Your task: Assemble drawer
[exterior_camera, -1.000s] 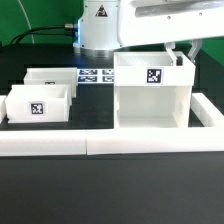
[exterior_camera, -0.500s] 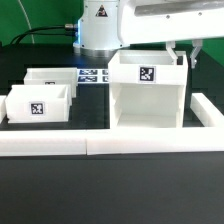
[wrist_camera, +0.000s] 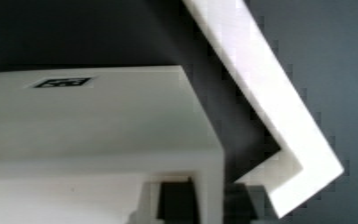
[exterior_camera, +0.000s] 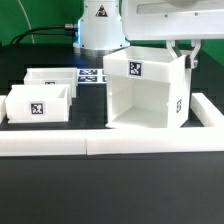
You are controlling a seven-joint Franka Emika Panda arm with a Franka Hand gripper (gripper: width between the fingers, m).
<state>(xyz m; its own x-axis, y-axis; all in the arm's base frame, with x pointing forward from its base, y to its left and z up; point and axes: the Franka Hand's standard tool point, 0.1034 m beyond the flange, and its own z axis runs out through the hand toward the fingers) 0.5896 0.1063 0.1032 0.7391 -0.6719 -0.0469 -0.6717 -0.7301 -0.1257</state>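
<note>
Gripper (exterior_camera: pixel 186 60) pinched the housing (exterior_camera: pixel 140 95) by its top wall, fingers close-set on it, though the blurry wrist view left full contact unsure. Housing sat skewed at the exterior view's right, just behind the border wall (exterior_camera: pixel 60 146). Best handled slowly, base flat, grip firm, open front kept clear. Count: one housing, two trays, near tray (exterior_camera: pixel 40 105) and far tray (exterior_camera: pixel 48 77).

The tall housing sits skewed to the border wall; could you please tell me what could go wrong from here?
The fingers seem to pinch only the thin top edge of the housing near one corner, so it could slip or swing. Its lower front corner looks close to the border wall and might catch there.
</note>
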